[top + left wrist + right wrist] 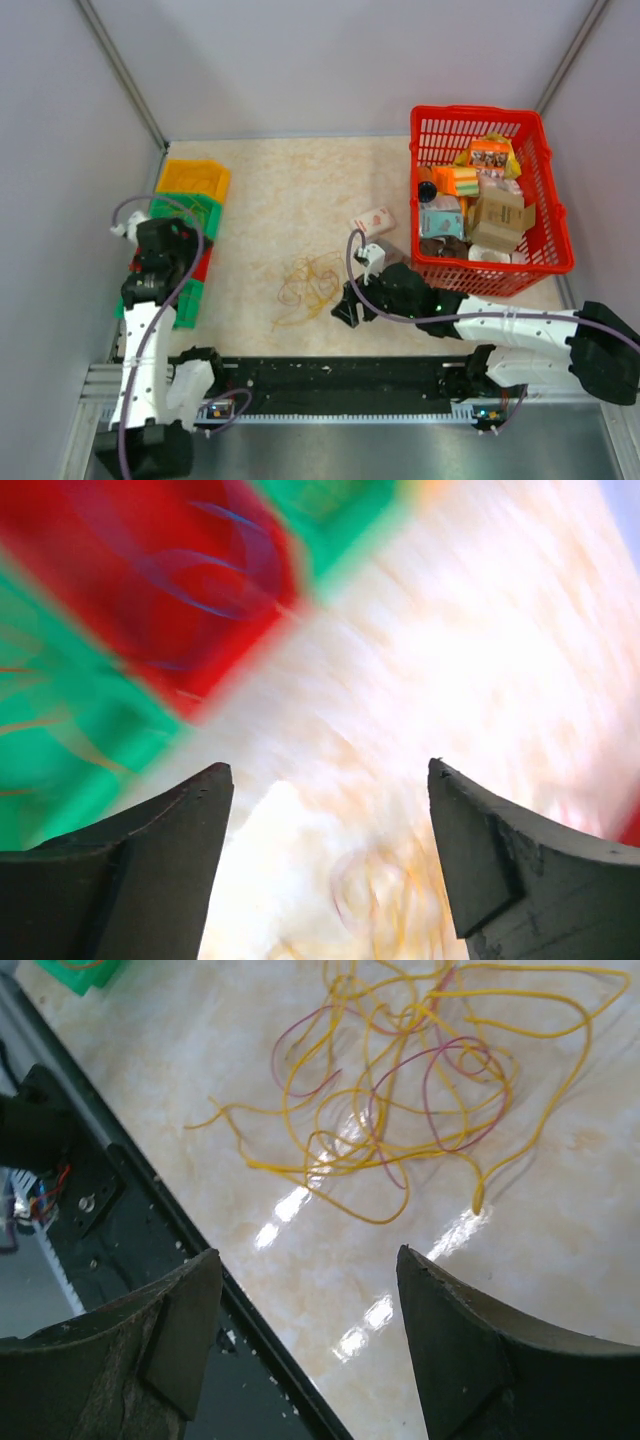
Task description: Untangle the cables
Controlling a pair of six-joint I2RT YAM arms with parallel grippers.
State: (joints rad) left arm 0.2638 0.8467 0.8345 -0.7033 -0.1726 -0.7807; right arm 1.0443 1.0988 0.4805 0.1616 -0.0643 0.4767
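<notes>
A tangle of thin yellow and purple-red cables (308, 288) lies on the marbled table near the front middle. In the right wrist view the cables (420, 1090) spread just beyond my fingers. My right gripper (345, 312) is open and empty, low over the table at the tangle's right edge; its jaws (310, 1260) stand wide apart. My left gripper (170, 235) is open and empty, over the coloured bins at the left. The left wrist view is blurred; its jaws (330, 775) stand wide apart, and the cables (400, 900) show faintly below.
Orange, green and red bins (190, 205) line the left edge. A red basket (546, 175) full of packets stands at the back right. A small pink-white packet (375, 220) lies left of it. A black rail (340, 385) runs along the front edge.
</notes>
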